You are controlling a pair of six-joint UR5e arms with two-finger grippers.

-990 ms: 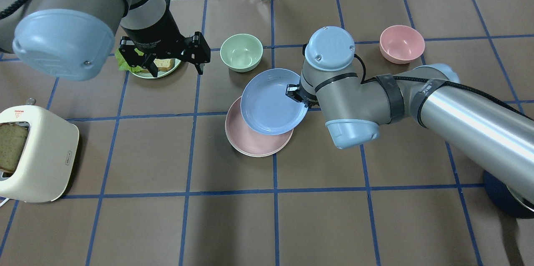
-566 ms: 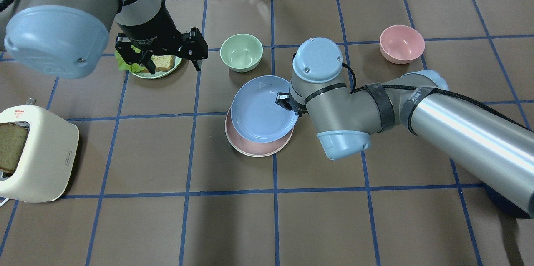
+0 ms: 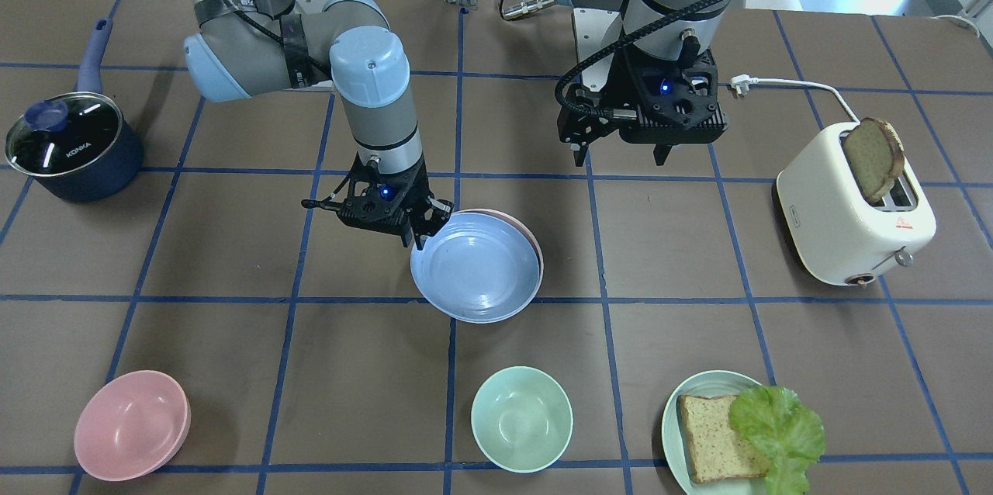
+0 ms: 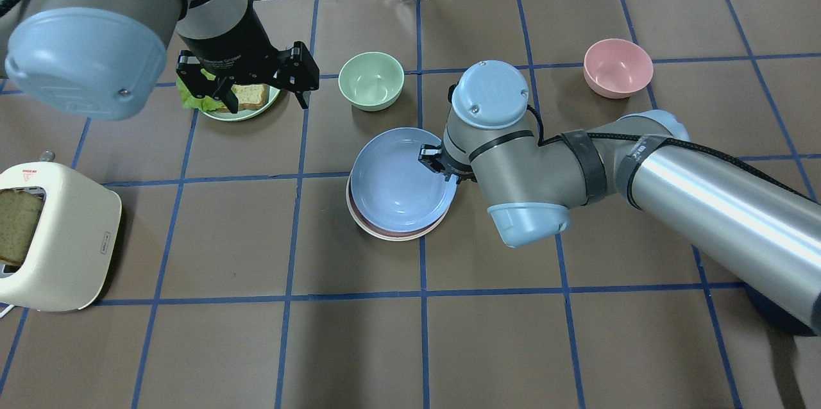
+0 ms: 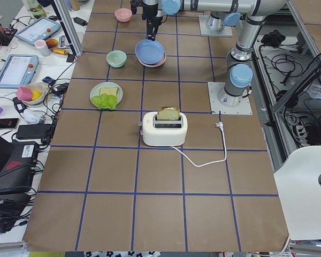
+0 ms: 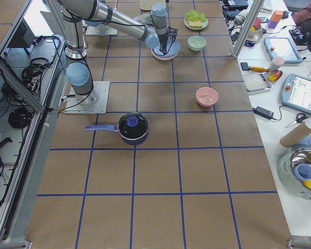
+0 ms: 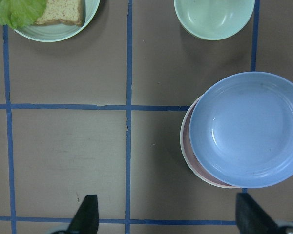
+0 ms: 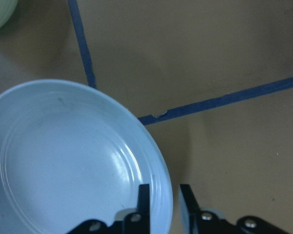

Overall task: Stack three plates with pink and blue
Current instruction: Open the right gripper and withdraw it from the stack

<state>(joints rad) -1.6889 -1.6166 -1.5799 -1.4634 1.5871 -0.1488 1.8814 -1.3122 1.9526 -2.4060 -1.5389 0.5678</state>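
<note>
My right gripper (image 4: pixel 431 159) is opening at the rim of the pale blue plate (image 4: pixel 394 181). In the right wrist view its fingers straddle that rim (image 8: pixel 165 200). The blue plate lies over the pale pink plate (image 4: pixel 385 230), slightly offset, so a pink crescent shows at the near left. A thin cream-white plate rim (image 4: pixel 401 238) shows under the pink one. In the left wrist view the blue plate (image 7: pixel 246 129) covers most of the pink plate (image 7: pixel 187 148). My left gripper (image 4: pixel 263 98) is open and empty, hovering above the table to the stack's far left.
A mint bowl (image 4: pixel 371 81) stands just beyond the stack. A pink bowl (image 4: pixel 617 67) is at the far right. A mint plate with bread and lettuce (image 3: pixel 729 433) lies under my left gripper. A toaster (image 4: pixel 54 236) stands at the left, a lidded pot (image 3: pixel 74 142) at the right.
My right gripper has carried the blue plate left and toward the robot, so it now covers most of the pink plate. My left arm has shifted slightly.
</note>
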